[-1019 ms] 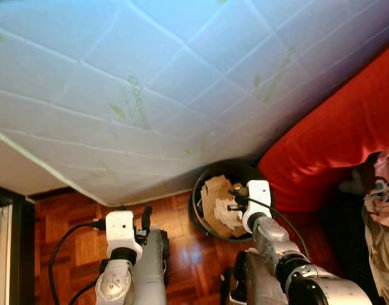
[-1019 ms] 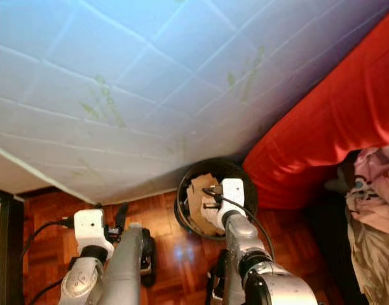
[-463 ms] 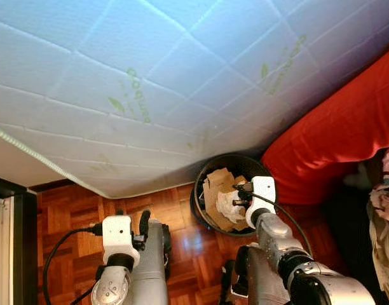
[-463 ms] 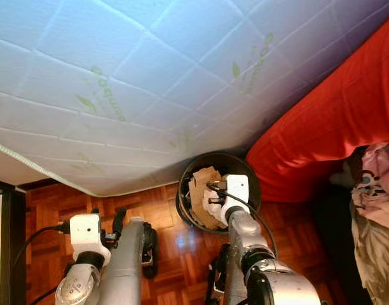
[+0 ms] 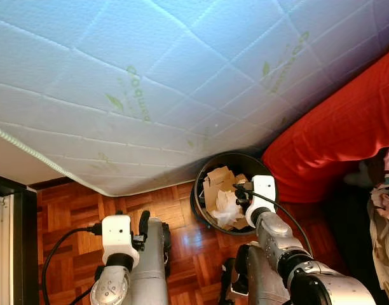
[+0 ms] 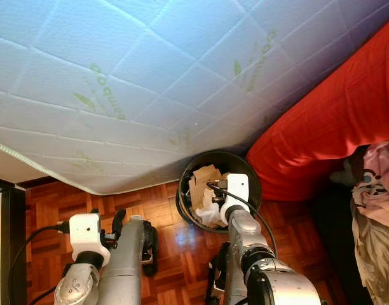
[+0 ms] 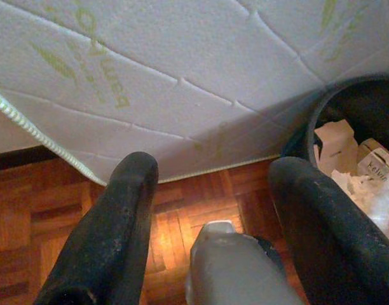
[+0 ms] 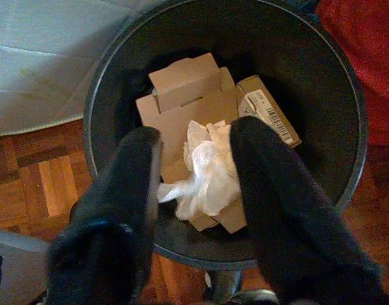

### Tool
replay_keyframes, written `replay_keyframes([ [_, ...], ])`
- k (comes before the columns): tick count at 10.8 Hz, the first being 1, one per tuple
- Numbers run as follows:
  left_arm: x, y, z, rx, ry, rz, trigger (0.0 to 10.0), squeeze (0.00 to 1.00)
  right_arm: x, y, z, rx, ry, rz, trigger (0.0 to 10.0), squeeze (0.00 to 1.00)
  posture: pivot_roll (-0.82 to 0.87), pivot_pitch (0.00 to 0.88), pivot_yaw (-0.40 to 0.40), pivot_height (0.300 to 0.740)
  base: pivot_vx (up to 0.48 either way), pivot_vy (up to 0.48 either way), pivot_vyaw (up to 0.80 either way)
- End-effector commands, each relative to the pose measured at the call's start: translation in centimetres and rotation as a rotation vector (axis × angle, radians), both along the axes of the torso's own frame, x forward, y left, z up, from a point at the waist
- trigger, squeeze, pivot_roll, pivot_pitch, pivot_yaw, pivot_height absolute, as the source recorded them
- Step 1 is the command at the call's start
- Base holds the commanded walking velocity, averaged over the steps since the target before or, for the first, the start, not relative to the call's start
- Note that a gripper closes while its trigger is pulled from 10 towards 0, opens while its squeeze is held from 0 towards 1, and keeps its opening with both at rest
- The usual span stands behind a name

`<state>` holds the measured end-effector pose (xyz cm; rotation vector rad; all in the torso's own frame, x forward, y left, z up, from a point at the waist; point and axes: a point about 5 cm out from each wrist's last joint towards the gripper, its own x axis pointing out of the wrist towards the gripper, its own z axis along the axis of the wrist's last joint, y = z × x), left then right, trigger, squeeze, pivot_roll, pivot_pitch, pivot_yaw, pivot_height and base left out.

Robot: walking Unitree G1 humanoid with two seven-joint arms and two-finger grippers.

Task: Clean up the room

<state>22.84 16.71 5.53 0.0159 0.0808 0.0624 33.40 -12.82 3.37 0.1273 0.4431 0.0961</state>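
My right claw [image 8: 194, 190] hangs over one black bin [image 8: 334, 82], fingers spread wide, empty; below lie one white wad [image 8: 207, 171] and cardboard pieces [image 8: 182, 95]. My left claw [image 7: 213, 210] gapes empty above the floor [image 7: 29, 203].

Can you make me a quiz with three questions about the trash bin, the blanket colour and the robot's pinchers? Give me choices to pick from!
1. Where is the black bin?
A. on the mattress
B. on the wooden floor, between the mattress and the red blanket
C. on a shelf

2. What colour is the blanket?
A. red
B. green
C. yellow

3. How are the right gripper jaws?
A. shut tight
B. open above the bin
C. gripping a box

Answers:
1 B, parquet shows around the bin, beside the white mattress.
2 A, plainly red.
3 B, the white crumpled paper lies in the bin between the spread fingers.
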Motion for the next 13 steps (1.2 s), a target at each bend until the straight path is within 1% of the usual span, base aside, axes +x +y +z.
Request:
replay_keyframes([
  [1, -0.9, 0.2, -0.9, 0.002, 0.053, 0.004, 10.0, 0.00, -0.6, 0.1, -0.8, 0.012, 0.029, -0.002, 10.0, 1.00, 0.33, 0.449, -0.015, 0.645, 0.000, 0.000, 0.00],
  [4, -0.7, 0.0, -1.1, 0.000, 0.058, -0.002, 10.0, 0.00, -0.8, -0.2, -1.0, 0.001, 0.038, -0.004, 10.0, 1.00, 0.31, 0.428, -0.018, 0.645, 0.000, 0.000, 0.00],
  [5, -0.6, 0.0, -1.5, 0.002, 0.071, -0.006, 10.0, 0.00, -1.0, -0.4, -1.3, 0.009, 0.045, -0.007, 10.0, 0.00, 0.30, 0.411, -0.020, 0.645, 0.000, 0.000, 0.00],
  [6, -0.3, 0.3, -1.9, 0.004, 0.085, -0.003, 10.0, 0.00, -1.5, -0.9, -1.7, 0.057, 0.039, -0.029, 10.0, 0.00, 0.29, 0.392, -0.022, 0.645, 0.000, 0.000, 0.00],
  [7, 0.0, 0.5, -2.3, 0.010, 0.099, -0.010, 10.0, 0.00, -2.2, -1.4, -2.5, 0.040, 0.068, -0.042, 10.0, 0.00, 0.27, 0.374, -0.025, 0.660, 0.000, 0.000, 0.00],
  [8, 0.2, 0.6, -2.9, 0.017, 0.133, -0.026, 10.0, 0.00, -2.9, -1.6, -3.2, 0.048, 0.084, -0.039, 10.0, 0.00, 0.26, 0.358, -0.027, 0.675, 0.000, 0.000, 0.00],
  [10, 0.4, 2.0, -5.1, 0.038, 0.221, -0.008, 10.0, 0.00, -5.6, -2.1, -5.6, 0.042, 0.144, -0.012, 10.0, 0.00, 0.23, 0.301, -0.027, 0.710, 0.000, 0.000, 0.00],
  [12, 0.5, 2.6, -6.2, 0.048, 0.278, -0.011, 10.0, 0.00, -6.8, -2.7, -6.5, 0.038, 0.180, -0.038, 10.0, 0.00, 0.21, 0.269, -0.026, 0.730, 0.000, 0.000, 0.00],
  [13, 0.4, 2.8, -7.3, 0.056, 0.344, -0.024, 10.0, 0.00, -7.3, -3.1, -6.9, 0.043, 0.199, -0.064, 10.0, 0.00, 0.19, 0.225, -0.025, 0.740, 0.000, 0.000, 0.00],
])
